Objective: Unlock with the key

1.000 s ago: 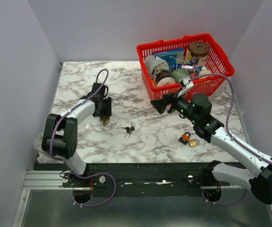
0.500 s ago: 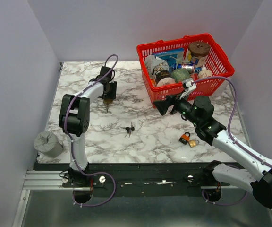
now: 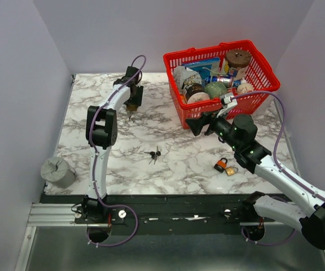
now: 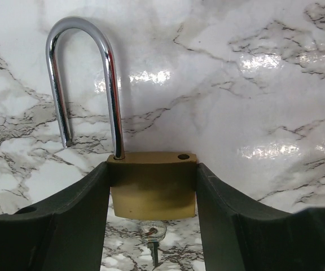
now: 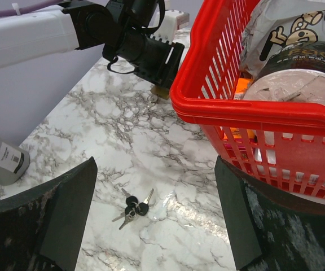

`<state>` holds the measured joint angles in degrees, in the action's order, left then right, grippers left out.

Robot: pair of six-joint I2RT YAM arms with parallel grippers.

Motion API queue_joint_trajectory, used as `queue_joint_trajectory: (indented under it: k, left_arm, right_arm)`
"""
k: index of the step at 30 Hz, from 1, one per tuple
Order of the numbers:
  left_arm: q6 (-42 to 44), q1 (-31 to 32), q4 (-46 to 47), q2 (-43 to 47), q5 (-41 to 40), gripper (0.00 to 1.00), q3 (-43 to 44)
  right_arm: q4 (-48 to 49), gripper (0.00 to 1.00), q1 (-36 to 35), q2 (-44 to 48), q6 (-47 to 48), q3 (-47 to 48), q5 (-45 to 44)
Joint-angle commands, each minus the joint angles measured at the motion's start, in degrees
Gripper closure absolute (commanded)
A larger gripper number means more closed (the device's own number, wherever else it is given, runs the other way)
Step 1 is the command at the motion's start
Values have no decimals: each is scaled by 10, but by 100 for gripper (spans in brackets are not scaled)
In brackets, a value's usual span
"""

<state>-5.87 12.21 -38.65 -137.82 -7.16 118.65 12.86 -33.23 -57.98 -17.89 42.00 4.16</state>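
Between the fingers (image 4: 61, 226) of the left gripper (image 4: 151, 172) we find the brass padlock (image 4: 153, 195), clamped by its two sides with the pads flat against the body. Just behind it, toward the wrist, a key (image 4: 153, 241) sticks out of the padlock's underside. Past the fingertips the steel shackle (image 4: 89, 68) arches up. One leg sits in the body, while the other ends free, swung away from its open hole. The marble table (image 4: 253, 84) lies beyond; we cannot tell whether the shackle touches it.

The right gripper (image 5: 154, 164) has its fingers (image 5: 44, 226) spread wide, with nothing between them. Under the gap a bunch of keys (image 5: 133, 208) lies on the marble. Close beside the right-hand finger runs the rim of the red basket (image 5: 230, 113), which is packed with groceries. Farther out past the fingertips, the left gripper hangs with the padlock near the basket's corner. A grey cylinder (image 5: 1, 161) stands outside the left-hand finger. From overhead, two small padlocks (image 3: 225, 165) lie well behind these fingers, beside the forearm.
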Motion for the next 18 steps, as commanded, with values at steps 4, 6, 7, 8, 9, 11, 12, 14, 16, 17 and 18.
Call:
queue_joint_trajectory:
  k: [4,6,7,8,9,11,12,14,16,17,18]
  left_arm:
    - [-33,-19,-39,-24,-27,100,26]
    - [-32,-18,-38,-22,-23,93,26]
    - [-31,-18,-37,-20,-21,86,24]
    - [-33,-18,-35,-18,-19,79,22]
    - [-34,-19,-32,-13,-19,73,19]
    - [-38,-18,-32,-10,-24,54,16]
    - [-39,-18,-33,-5,-28,48,16]
    - [-42,-18,-31,1,-29,34,13]
    - [-42,-18,-21,16,-24,26,3]
    - [-43,-18,-17,21,-22,24,-1]
    - [-42,-18,-11,29,-21,22,-4]
  right_arm:
    - [-3,6,5,-2,10,-3,-15]
    - [-4,6,4,-3,11,-3,-14]
    - [-4,6,5,-3,11,-3,-14]
    - [-6,6,5,-3,11,-3,-16]
    - [-6,6,5,-3,11,-2,-16]
    - [-9,5,5,-4,10,-1,-20]
    - [-10,5,5,-4,10,-1,-21]
    - [-14,5,4,-4,10,1,-25]
    - [-17,5,5,-3,11,1,-25]
    - [-19,5,5,-2,11,2,-24]
    - [-20,5,5,-1,11,2,-24]
